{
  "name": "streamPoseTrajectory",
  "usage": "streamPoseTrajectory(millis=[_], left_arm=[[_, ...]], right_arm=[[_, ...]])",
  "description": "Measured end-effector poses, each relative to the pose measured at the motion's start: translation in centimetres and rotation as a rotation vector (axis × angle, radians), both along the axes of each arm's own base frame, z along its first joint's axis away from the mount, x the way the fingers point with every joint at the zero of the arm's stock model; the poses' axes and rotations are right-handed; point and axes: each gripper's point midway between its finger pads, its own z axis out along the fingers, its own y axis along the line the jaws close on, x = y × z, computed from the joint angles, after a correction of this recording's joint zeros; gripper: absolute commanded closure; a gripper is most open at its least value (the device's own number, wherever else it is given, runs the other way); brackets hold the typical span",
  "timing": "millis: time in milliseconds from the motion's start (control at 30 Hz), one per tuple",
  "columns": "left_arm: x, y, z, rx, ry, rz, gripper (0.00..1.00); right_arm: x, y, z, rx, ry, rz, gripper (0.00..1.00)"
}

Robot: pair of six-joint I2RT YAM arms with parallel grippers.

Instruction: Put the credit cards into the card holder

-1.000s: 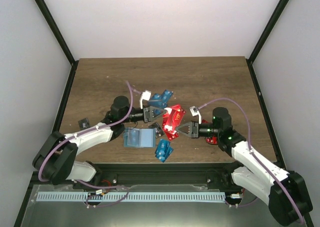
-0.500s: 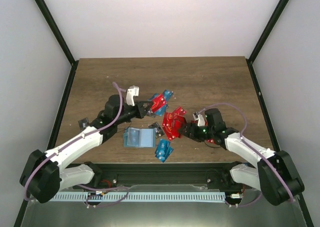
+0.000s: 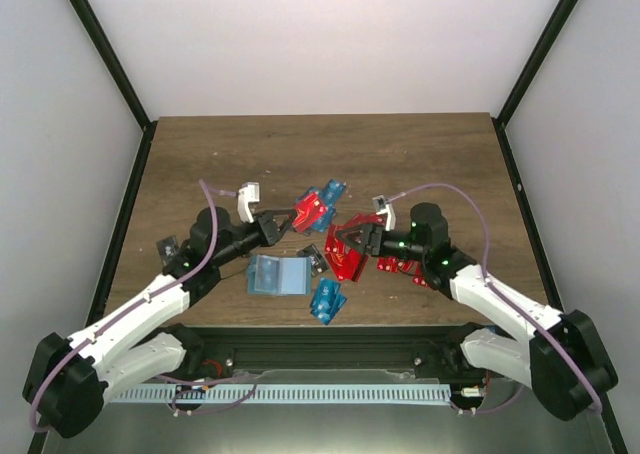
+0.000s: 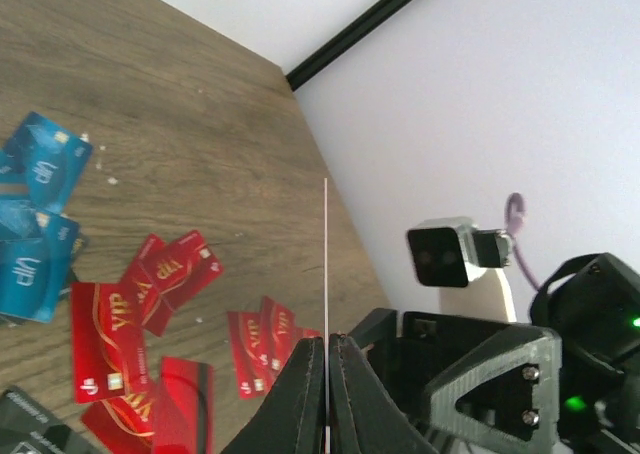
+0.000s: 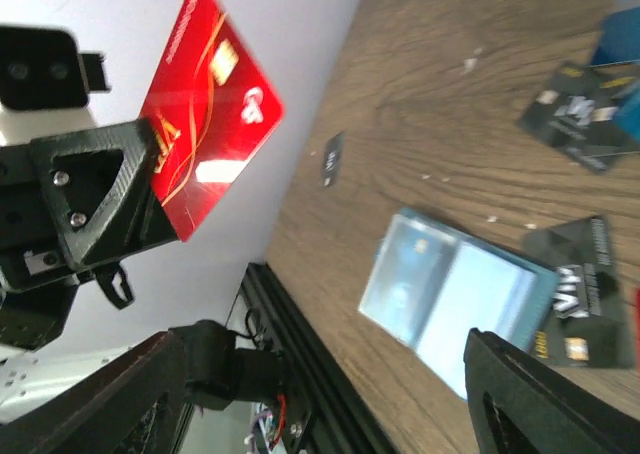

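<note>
A red credit card (image 3: 313, 211) is pinched by one short end in the shut left jaws and held raised off the desk (image 3: 420, 154); from the left wrist it is seen edge-on as a thin pale line, while from the right wrist its face is seen tilted; its long axis is pointed away from the left jaws, toward the right arm (image 3: 490, 294).

The card holder (image 3: 278, 274) is laid flat on the desk, seemingly opened out into two pale panels; it is placed nearer the arm bases than the left jaws, below them and slightly to their left; its long axis is run across the desk, left to right in the top view; the held card is therefore aimed away from it, and a swing back and downward is judged to be needed before insertion.

The left arm (image 3: 150, 294) is stretched low and diagonally over the desk, with the wrist lifted; it is placed nearer the holder than the right arm.

The right jaws are spread wide with nothing between them, faced toward the left jaws over a heap of red cards (image 3: 345, 256); contact with that heap cannot be told.

Blue cards (image 3: 326, 299) are left just beside the holder's near right corner; a black card (image 3: 318, 262) is laid at its right edge.
</note>
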Motion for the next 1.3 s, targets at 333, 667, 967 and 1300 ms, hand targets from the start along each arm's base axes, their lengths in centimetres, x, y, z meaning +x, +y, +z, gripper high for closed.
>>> streamPoseTrajectory(millis=[333, 667, 967, 1300], left_arm=[[-1.5, -0.6, 1.5, -0.137, 0.019, -0.066, 0.96], [-2.2, -0.8, 2.1, -0.196, 0.016, -0.104, 0.88], [-3.3, 0.3, 0.1, -0.062, -0.001, -0.101, 0.28], [-7.1, 2.4, 3.5, 0.098, -0.207, -0.171, 0.34]], right_arm=[[0.5, 4.5, 3.5, 0.137, -0.048, 0.112, 0.48], [1.7, 6.4, 6.3, 0.207, -0.1, 0.163, 0.99], [1.2, 7.1, 7.0, 0.156, -0.194, 0.27, 0.99], [-2.5, 7.2, 5.0, 0.1, -0.233, 0.567, 0.99]])
